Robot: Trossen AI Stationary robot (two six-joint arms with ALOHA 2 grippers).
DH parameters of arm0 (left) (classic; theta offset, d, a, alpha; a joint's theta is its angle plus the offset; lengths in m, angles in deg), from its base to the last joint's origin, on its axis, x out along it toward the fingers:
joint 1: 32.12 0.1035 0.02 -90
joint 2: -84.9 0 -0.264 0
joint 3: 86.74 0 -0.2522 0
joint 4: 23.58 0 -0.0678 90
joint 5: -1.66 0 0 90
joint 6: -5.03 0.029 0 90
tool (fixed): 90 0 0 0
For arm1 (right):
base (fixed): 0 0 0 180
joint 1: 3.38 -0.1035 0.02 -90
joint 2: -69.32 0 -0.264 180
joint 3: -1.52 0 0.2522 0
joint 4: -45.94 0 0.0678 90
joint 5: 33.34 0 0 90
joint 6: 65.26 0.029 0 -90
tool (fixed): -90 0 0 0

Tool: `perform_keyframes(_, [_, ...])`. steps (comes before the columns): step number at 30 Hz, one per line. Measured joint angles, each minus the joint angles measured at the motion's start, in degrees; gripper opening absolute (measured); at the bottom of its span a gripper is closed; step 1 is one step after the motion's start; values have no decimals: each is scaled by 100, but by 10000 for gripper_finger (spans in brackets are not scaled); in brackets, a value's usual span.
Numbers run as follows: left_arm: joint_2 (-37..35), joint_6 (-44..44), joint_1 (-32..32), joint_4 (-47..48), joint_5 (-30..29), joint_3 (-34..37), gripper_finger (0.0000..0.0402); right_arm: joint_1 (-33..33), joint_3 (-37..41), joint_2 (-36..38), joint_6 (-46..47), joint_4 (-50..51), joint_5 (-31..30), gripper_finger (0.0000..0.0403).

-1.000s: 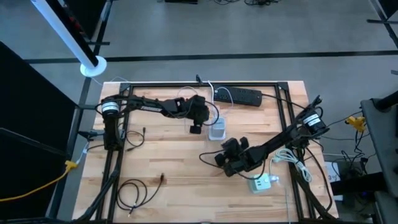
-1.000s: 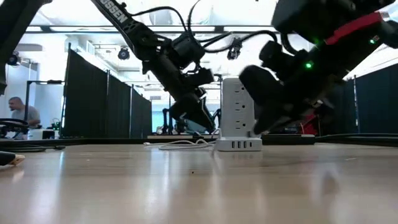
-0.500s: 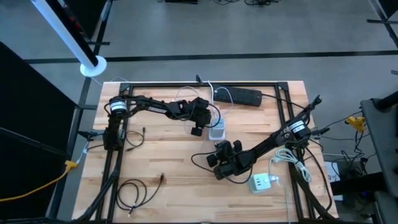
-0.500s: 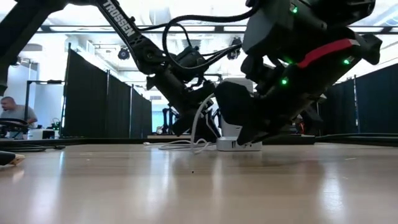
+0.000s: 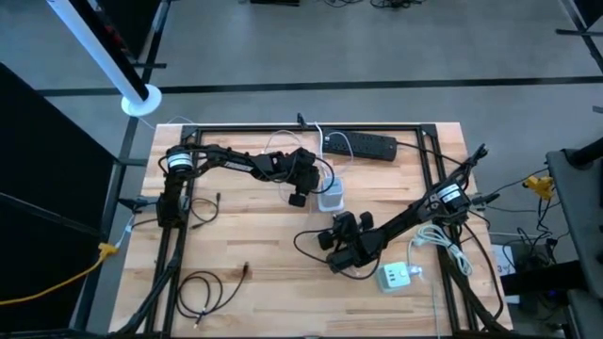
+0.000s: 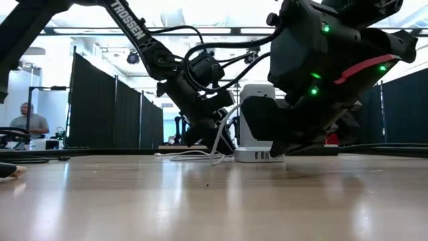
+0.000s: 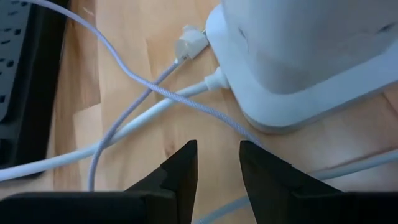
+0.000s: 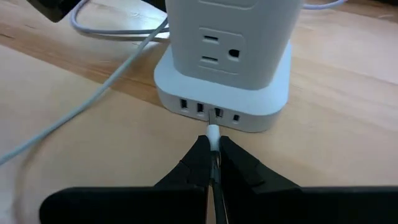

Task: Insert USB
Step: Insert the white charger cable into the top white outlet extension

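On the wooden tabletop point(image 5: 245, 235) stands a white power tower point(image 8: 230, 37) whose base carries a row of USB ports point(image 8: 208, 112). The right claw point(image 8: 213, 155) is clamped on a small white USB plug point(image 8: 213, 132) at the third port. The plug looks light, stiff and slippery, best pinched just behind its tip, while the left claw point(image 7: 217, 168), fingers apart and holding nothing, hovers over cables behind the tower.

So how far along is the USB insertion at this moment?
Done: the right claw is shut on the USB plug and has it lined up at the row of ports on the white power tower's base. In hand: the plug tip sits at a port mouth, and whether it has gone in cannot be told. Left: pushing it home and releasing. The left claw waits on the tower's other side, fingers apart, by its cables.
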Motion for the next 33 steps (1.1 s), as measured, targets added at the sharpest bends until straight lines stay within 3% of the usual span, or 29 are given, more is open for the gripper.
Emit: perform_keyframes(33, [-152, -197, -258, 255, -13, 0, 110, 297, 42, 2, -312, 271, -138, 7])
